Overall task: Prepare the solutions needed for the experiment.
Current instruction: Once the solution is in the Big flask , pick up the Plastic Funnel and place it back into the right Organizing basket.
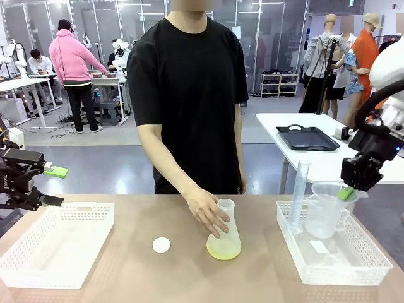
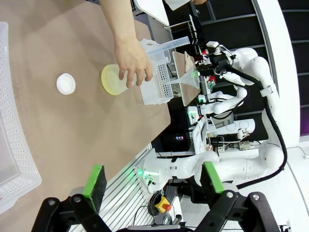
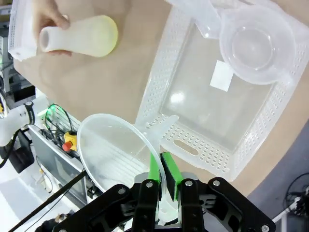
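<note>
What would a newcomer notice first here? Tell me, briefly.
A person's hand holds the neck of a flask at mid-table, with a shallow yellow solution in its base. The right claw is shut on a clear funnel above the right basket. The left claw hangs open by the left basket.

No readable text, labels, brands or numbers, white tag (image 3: 223,76) in the basket (image 3: 193,147), beside the beaker (image 3: 256,46), unreadable.

Neck of flask (image 1: 225,242) partly under person's hand (image 1: 207,212); basket (image 2: 13,125) cropped at edge
</note>
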Available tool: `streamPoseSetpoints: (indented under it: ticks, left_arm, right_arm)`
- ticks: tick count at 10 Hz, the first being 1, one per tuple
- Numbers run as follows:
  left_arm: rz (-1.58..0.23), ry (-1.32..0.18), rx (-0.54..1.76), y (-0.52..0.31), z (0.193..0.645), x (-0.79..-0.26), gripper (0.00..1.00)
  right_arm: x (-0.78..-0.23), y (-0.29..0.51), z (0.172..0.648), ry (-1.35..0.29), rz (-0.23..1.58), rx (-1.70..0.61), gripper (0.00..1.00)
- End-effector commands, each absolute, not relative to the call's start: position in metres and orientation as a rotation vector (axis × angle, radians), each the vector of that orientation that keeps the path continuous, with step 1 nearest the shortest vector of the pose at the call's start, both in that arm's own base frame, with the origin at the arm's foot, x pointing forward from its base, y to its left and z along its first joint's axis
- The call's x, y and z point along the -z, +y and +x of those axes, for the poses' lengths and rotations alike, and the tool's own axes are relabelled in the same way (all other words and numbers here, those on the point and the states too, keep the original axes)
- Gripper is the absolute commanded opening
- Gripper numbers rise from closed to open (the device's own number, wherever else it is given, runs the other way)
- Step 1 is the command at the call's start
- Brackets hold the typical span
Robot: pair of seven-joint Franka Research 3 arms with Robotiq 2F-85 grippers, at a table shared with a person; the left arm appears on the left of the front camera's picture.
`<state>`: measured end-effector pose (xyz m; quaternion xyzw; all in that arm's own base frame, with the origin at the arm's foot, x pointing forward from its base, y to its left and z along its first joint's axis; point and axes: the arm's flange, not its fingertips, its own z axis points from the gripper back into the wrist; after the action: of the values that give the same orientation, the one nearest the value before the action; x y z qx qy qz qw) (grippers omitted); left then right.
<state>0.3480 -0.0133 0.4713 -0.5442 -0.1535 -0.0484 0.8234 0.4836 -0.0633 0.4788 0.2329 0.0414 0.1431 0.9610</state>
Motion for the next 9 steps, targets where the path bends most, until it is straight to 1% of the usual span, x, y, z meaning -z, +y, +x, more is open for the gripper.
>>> streamPoseSetpoints:
  ticks: [1,3,5,7,9]
  left_arm:
    - [-1.183,-0.331,0.100,-0.016,0.350,-0.474,1.00]
    - [-1.183,-0.331,0.100,-0.016,0.350,-0.474,1.00]
    - [-1.183,-0.331,0.100,-0.016,0.350,-0.474,1.00]
    - [-1.183,-0.331,0.100,-0.016,0.350,-0.474,1.00]
    - [-1.183,-0.331,0.100,-0.016,0.350,-0.474,1.00]
  right_arm:
    - [-0.473,-0.054,0.492,0.130,0.473,-0.187,0.06]
    - [-0.442,-0.055,0.512,0.184,0.421,-0.113,0.06]
    - [-0.427,-0.052,0.517,0.255,0.382,-0.069,0.06]
    - [-0.413,-0.051,0.518,0.264,0.330,-0.021,0.06]
    - [-0.405,-0.052,0.515,0.274,0.321,0.005,0.06]
